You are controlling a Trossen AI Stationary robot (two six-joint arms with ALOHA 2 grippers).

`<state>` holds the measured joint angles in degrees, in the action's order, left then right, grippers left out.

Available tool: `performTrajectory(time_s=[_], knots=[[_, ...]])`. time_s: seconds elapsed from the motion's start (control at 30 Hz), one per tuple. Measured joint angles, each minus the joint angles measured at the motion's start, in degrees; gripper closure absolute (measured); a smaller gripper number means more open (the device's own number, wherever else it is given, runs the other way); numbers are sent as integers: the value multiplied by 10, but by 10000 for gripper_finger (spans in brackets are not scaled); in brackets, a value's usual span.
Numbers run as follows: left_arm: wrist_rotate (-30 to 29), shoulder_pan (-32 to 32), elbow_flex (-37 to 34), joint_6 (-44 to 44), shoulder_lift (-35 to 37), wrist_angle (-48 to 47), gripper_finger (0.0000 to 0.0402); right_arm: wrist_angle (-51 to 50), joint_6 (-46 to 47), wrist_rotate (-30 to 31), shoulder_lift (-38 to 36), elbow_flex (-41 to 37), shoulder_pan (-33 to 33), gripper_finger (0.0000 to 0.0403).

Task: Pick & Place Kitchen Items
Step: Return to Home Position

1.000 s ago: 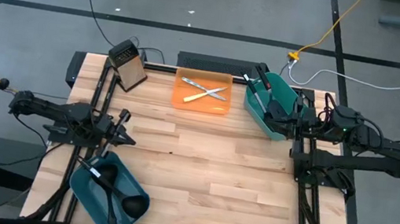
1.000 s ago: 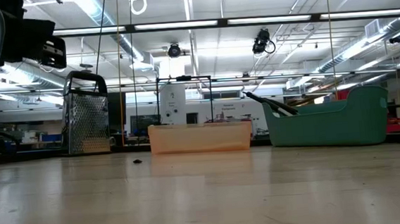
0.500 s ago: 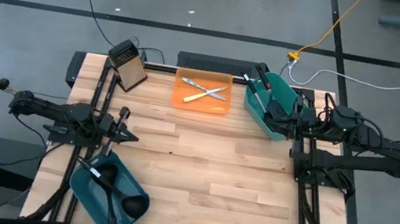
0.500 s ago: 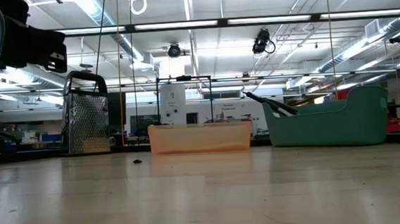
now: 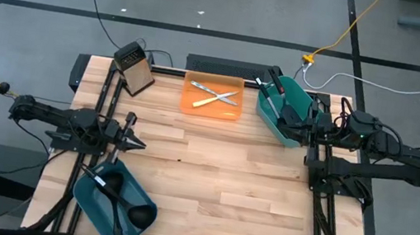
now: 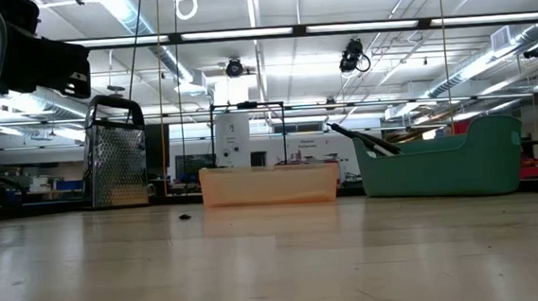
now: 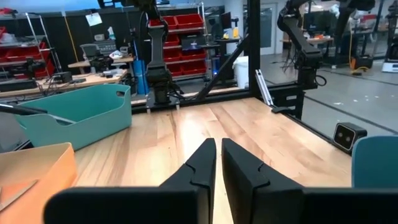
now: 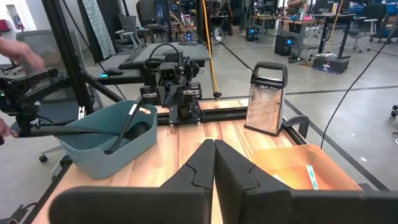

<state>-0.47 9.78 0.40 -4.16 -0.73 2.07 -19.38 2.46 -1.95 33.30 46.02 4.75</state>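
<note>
A pale yellow-handled knife and an all-silver one lie crossed in the flat orange tray [image 5: 229, 111] at the table's far edge. Long black ladles [image 5: 140, 215] rest in the teal rectangular bin [image 5: 83, 191] at near left. Black utensils [image 5: 270, 94] sit in the second teal bin [image 5: 300, 105] at far right.

Left gripper [image 5: 136, 145]: over the table's left side, fingers almost together, empty. Right gripper [image 8: 214, 149]: beside the far-right bin, fingers together, empty.

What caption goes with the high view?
Left arm, right arm parked; knives crossed in tray, ladle in bin.
</note>
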Motion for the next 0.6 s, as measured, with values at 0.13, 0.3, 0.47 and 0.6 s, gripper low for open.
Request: performTrajectory(time_s=[0.13,0.3,0.47,0.6], knots=[[0,0,0,-2,0,2,369,0,0,0,0,0,0,385],[0,0,0,-2,0,2,372,0,0,0,0,0,0,385],[0,0,0,-2,0,3,372,0,0,0,0,0,0,385],[0,0,0,-2,0,3,372,0,0,0,0,0,0,385]])
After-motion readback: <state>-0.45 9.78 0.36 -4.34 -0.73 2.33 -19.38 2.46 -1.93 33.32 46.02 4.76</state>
